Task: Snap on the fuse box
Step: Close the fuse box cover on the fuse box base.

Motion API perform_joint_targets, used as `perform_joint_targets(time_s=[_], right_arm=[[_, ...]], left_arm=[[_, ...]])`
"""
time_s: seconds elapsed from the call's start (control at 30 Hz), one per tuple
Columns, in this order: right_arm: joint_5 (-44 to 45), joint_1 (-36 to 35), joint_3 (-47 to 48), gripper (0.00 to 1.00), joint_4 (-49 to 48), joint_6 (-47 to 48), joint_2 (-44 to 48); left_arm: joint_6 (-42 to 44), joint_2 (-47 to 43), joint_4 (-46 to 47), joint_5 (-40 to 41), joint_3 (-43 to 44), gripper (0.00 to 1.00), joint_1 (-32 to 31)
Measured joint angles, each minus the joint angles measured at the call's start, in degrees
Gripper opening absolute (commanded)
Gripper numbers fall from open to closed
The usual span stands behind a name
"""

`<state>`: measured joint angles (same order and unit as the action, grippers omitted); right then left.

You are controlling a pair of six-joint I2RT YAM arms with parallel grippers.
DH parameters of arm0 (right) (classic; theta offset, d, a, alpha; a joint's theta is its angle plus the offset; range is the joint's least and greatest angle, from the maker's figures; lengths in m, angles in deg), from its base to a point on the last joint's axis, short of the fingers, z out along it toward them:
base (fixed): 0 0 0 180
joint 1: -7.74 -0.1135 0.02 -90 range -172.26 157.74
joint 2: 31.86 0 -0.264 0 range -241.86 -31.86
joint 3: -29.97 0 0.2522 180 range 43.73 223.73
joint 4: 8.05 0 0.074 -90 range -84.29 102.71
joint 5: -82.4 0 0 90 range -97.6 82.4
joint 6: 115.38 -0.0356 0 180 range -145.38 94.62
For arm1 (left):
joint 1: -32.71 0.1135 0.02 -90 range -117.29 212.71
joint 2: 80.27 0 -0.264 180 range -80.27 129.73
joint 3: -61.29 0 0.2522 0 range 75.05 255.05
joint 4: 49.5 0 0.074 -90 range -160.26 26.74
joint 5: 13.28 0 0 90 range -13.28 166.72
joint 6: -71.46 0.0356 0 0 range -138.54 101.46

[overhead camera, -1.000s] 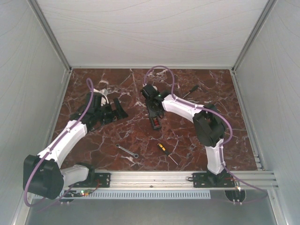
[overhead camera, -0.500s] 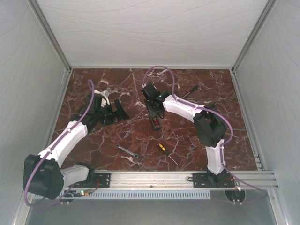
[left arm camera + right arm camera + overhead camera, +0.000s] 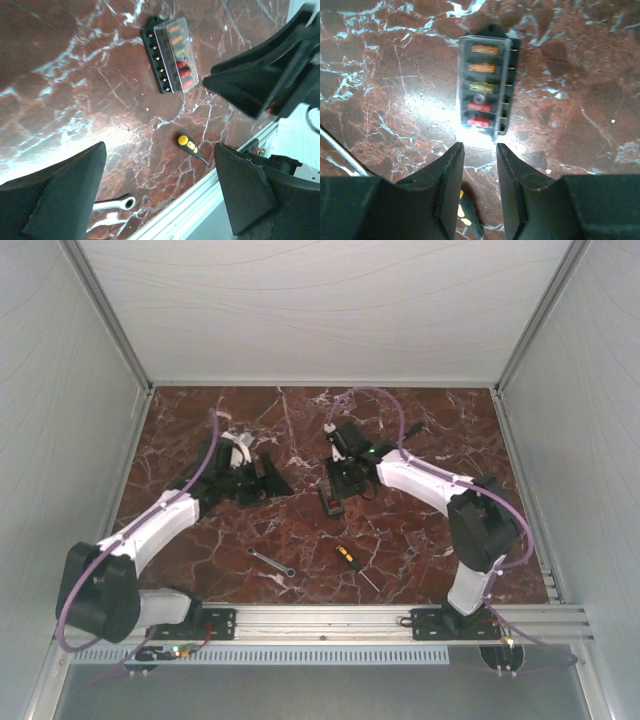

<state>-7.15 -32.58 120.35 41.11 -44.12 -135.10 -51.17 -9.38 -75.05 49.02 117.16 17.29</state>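
The fuse box (image 3: pixel 330 500) is a small black block lying flat on the marble table, mid-table. The right wrist view shows it (image 3: pixel 485 85) with orange, yellow and red fuses under a clear cover. It also shows in the left wrist view (image 3: pixel 170 55). My right gripper (image 3: pixel 342 483) hovers just above its far end; the jaws (image 3: pixel 478 146) are narrowly parted and empty. My left gripper (image 3: pixel 268 480) is to the left of the box, with its jaws (image 3: pixel 160 146) wide open and empty.
A yellow-and-black screwdriver (image 3: pixel 349 560) lies in front of the box and also shows in the left wrist view (image 3: pixel 190 146). A silver wrench (image 3: pixel 270 562) lies front left. The metal rail (image 3: pixel 330 618) runs along the near edge. White walls enclose the table.
My right gripper has moved up and to the right, leaving the fuse box on the table. My left gripper has swung right, closer to the box.
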Motion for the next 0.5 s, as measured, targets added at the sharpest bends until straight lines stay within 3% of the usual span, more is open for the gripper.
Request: perform_joint_targets(time_s=[0.23,0.5], right_arm=[[-12.15,8.59,-5.73,0.27,-5.7,-0.15,3.13],[-21.66,11.58,-8.44,0.24,-10.08,-0.52,3.1]], left_arm=[[-5.31,12.41,4.26,-0.2,5.25,0.8,-7.61],[-8.33,26.12,8.81,0.52,14.16,0.69,-10.95]])
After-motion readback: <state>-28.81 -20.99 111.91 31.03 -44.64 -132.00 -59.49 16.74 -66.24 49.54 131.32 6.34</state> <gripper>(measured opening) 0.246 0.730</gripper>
